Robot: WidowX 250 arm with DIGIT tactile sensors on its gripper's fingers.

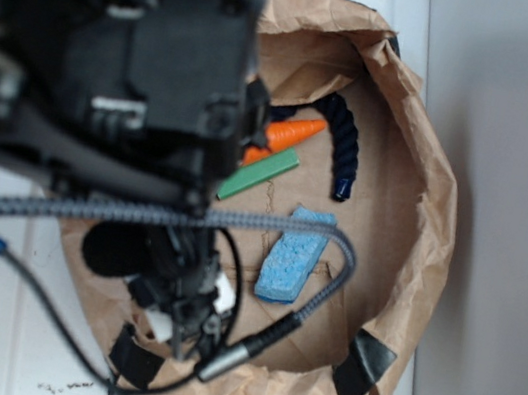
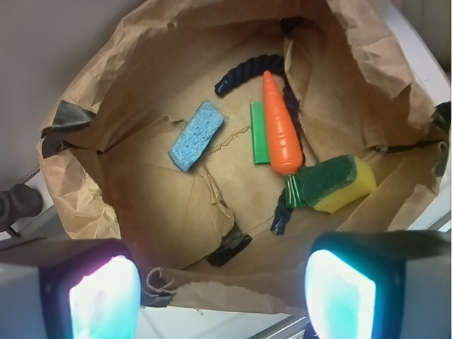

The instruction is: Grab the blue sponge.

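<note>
A WidowX arm hangs over a torn brown paper bag [image 2: 339,63] on a white bench [image 1: 14,298], its hand [image 2: 222,296] spread wide and empty, both pads glowing at the bottom edge of the wrist view. The blue sponge [image 2: 197,135] lies flat on the bag floor, left of centre in that view, set on a diagonal and clear of everything else. To its right sit a green strip [image 2: 259,132], an orange toy carrot [image 2: 282,127], a dark navy rope [image 2: 247,70] and a yellow-and-green sponge [image 2: 337,182]. A clean pick likely calls for shifting the hand up and left in frame, turning it so the jaws straddle the sponge's narrow width, then descending inside the crumpled bag walls without snagging them.
</note>
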